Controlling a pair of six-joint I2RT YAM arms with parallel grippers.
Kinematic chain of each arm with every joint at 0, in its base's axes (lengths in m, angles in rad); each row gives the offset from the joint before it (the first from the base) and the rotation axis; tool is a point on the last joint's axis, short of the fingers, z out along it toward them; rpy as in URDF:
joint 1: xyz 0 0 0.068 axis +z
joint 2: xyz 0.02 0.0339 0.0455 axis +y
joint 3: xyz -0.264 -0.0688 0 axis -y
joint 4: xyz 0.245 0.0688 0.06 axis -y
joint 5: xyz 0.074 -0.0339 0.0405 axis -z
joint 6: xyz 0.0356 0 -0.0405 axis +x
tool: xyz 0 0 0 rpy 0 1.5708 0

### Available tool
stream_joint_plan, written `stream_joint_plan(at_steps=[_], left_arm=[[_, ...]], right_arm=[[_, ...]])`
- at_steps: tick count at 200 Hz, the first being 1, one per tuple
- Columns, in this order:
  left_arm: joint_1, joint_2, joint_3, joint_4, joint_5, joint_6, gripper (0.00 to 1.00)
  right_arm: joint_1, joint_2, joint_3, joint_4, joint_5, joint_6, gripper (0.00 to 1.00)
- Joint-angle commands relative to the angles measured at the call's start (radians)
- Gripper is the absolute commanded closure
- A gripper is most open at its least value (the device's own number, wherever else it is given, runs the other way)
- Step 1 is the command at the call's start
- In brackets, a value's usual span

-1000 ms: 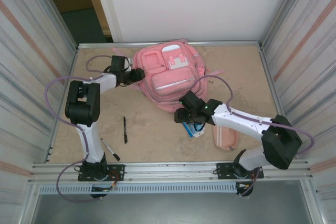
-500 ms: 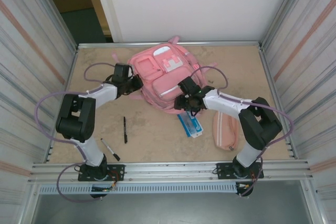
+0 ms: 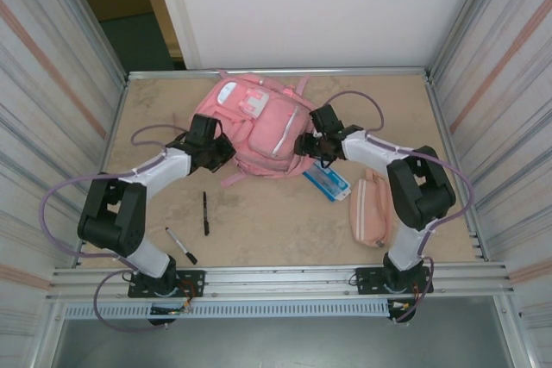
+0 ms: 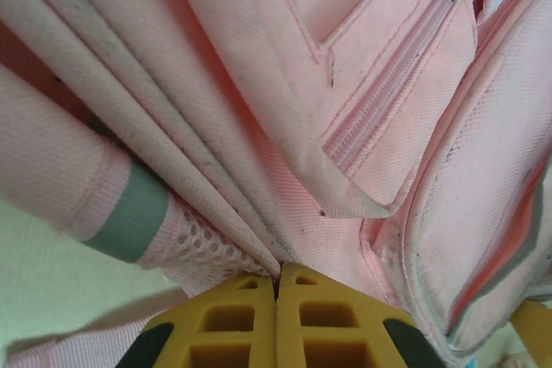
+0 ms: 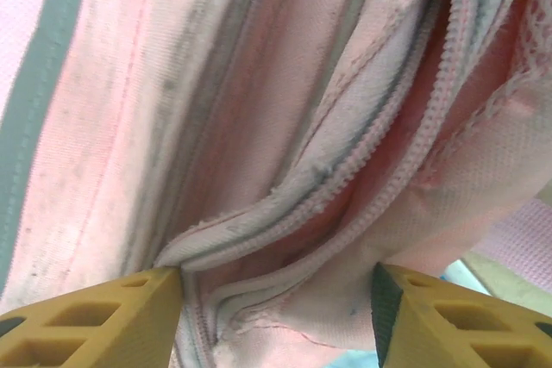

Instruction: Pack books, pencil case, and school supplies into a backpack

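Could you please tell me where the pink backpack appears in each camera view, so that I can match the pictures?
Top external: the pink backpack lies at far centre, between the two arms.
Left wrist: its pocketed fabric rises above the shut left hand, which appears to pinch a fold.
Right wrist: its zipped edge sits between the open right hand's fingers.
Shared landmark: a zip on the backpack, though perhaps not the same one.

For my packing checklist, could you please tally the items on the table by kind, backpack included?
Pink backpack: 1
Black pen: 1
White pen with a black end: 1
Blue-and-white packet: 1
Pink pencil case: 1
Total: 5
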Motion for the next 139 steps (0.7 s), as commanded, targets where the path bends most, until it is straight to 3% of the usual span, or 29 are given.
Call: stream_joint_plan(at_steps=[1,20,47,66,91,139], left_arm=[[-0.035,-0.067,0.026,-0.105,0.131,-0.135,1.00],[-0.037,-0.089,0.082,-0.222,0.112,-0.179,1.00],[-0.035,-0.121,0.107,-0.239,0.114,-0.203,1.00],[-0.034,-0.133,0.115,-0.246,0.121,-0.223,1.00],[-0.033,-0.136,0.129,-0.236,0.188,-0.261,1.00],[-0.040,-0.179,0.132,-0.218,0.238,-0.291,1.00]], right_arm=[[0.043,-0.143,-0.108,0.117,-0.056,-0.066,0.40],[0.089,-0.246,-0.208,0.160,-0.038,-0.136,0.40],[0.221,-0.317,-0.276,0.152,-0.003,-0.241,0.40],[0.326,-0.320,-0.282,0.169,0.000,-0.220,0.40],[0.449,-0.261,-0.284,0.308,0.056,-0.107,0.41],[0.555,-0.034,-0.122,0.364,0.362,0.054,0.43]])
